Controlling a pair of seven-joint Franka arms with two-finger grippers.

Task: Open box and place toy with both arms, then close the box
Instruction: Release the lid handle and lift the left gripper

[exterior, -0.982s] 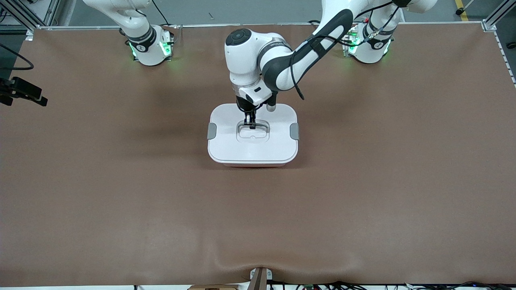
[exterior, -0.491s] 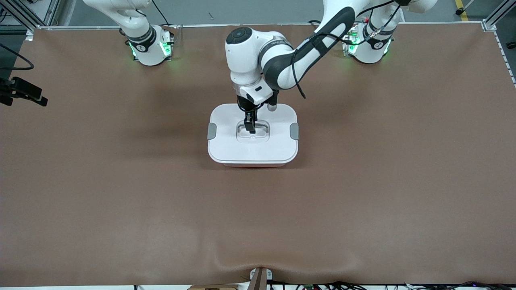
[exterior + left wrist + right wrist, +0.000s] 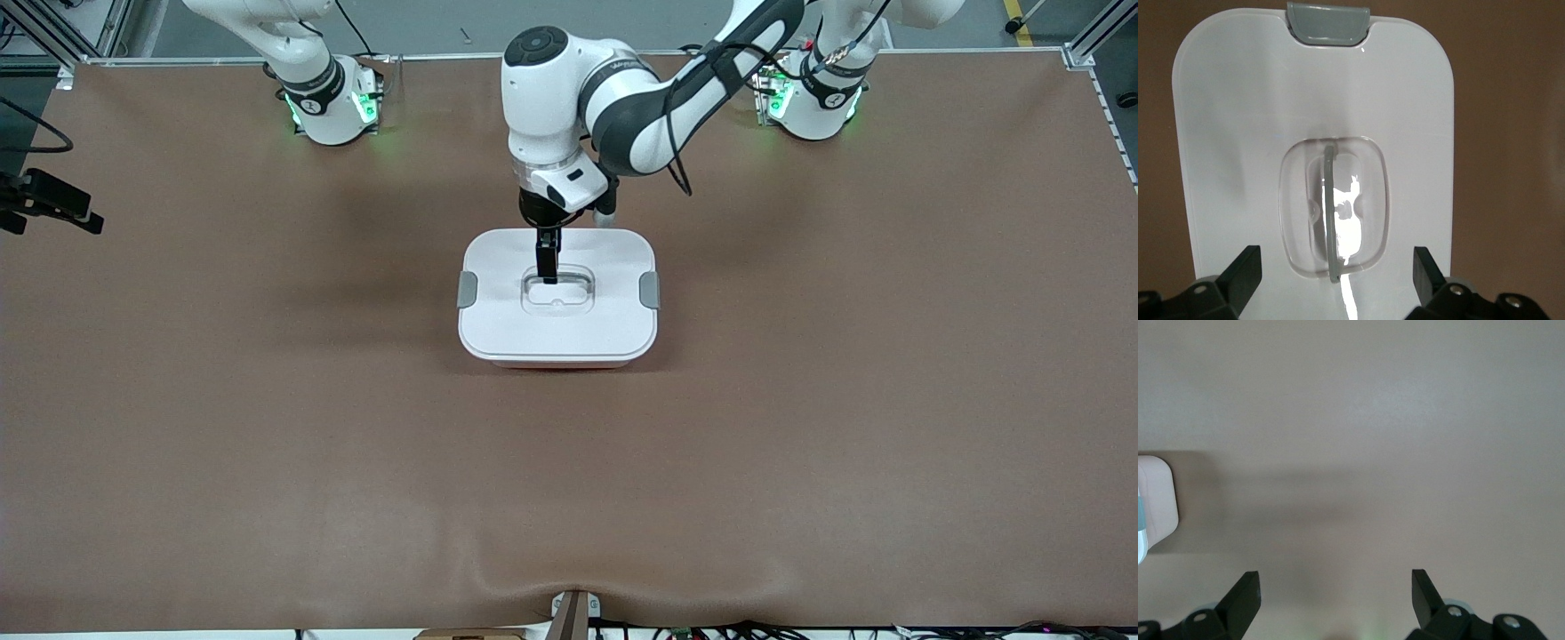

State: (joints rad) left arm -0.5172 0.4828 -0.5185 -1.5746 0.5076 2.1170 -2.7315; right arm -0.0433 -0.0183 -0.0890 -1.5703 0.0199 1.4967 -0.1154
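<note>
The brown bench [image 3: 267,427] carries only the box [image 3: 557,298], which sits in the middle with its white lid [image 3: 1238,100] seated flat and a grey clip [image 3: 467,289] at each end. The toy is nowhere in view, so it is probably shut inside, though no camera can confirm that. Over the past second the left gripper [image 3: 548,267] has let go of the clear recessed handle [image 3: 1333,207] and lifted just above it, its jaws now spread wide and empty. The lid looks closed, so the task seems all but done. The right gripper [image 3: 1335,600] waits over bare bench beside the box, jaws wide.
</note>
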